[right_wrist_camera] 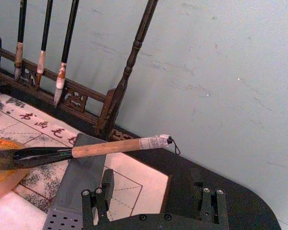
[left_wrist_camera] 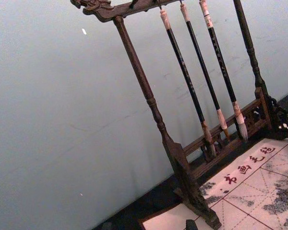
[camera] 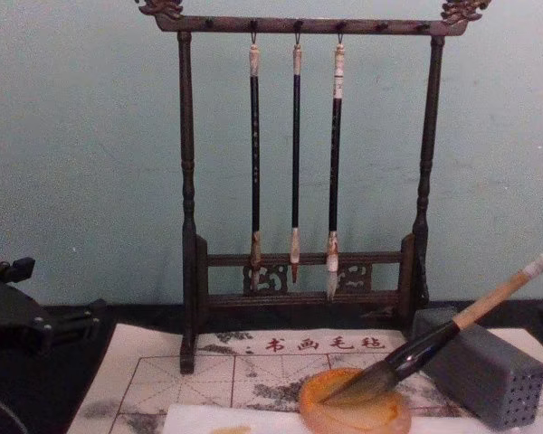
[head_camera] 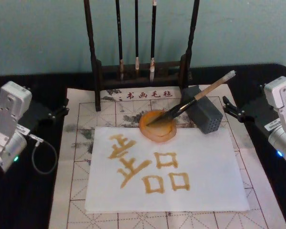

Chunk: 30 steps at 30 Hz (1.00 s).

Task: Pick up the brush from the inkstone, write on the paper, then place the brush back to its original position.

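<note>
1. Brush (head_camera: pixel 196 98): lies at a slant on the far right part of the mat, held by nothing. Its dark bristles rest in the orange inkstone dish (head_camera: pixel 163 135). The tan handle lies across the top of the grey block (head_camera: pixel 207 118), and the white capped end points far-right, past the block.
2. Inkstone dish: round and orange, at centre. It sits on the far edge of the paper (head_camera: pixel 209 167).
3. Paper: a white sheet lying flat on the near middle of the felt mat (head_camera: pixel 78 143). Its left half bears broad ochre characters.
4. Grey block: just right of the dish, with small holes in its near face.
5. Felt mat: beige with a red grid, dark ink stains and a row of red characters along the far edge.
6. Brush rack (head_camera: pixel 94 67): dark wood, upright at the far edge of the mat. Three thin brushes (camera: pixel 295 154) hang from its top bar, tips down.
7. Left gripper (head_camera: pixel 62 109): parked over the black table (head_camera: pixel 19 210), left of the mat and well apart from the brush, fingers spread and empty.
8. Right gripper (head_camera: pixel 229 109): right of the mat, near the grey block. Its fingers (right_wrist_camera: pixel 97 201) stand apart, gripping nothing, and the brush handle lies beyond them untouched.
</note>
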Motion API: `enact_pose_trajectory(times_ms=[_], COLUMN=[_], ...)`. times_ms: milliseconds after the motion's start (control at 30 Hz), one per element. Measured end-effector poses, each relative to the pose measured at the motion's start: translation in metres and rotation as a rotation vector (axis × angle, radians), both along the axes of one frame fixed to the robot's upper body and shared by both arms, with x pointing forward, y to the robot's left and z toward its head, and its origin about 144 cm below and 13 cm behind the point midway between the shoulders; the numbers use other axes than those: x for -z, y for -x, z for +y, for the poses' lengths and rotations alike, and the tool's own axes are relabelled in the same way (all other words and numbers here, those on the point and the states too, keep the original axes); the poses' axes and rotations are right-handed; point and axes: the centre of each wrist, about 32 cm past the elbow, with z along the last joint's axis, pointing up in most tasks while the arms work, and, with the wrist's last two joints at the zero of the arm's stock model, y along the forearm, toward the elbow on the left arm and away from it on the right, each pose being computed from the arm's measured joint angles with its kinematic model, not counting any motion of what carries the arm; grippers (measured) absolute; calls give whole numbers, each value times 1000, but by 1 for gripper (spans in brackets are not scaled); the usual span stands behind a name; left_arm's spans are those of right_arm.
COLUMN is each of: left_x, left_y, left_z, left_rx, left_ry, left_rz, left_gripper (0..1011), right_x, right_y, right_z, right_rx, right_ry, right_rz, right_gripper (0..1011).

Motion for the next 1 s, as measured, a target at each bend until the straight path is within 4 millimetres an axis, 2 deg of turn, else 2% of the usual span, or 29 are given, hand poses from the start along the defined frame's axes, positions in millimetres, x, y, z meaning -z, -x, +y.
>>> enact_pose_trajectory(times_ms=[1000], left_x=[0], left_y=[0], left_z=[0], left_rx=[0], left_ry=[0], left_rz=[0], left_gripper=[1001], right_x=[0], right_y=[0], right_z=[0], right_rx=[0], right_ry=[0], right_rz=[0], right_gripper=[1000])
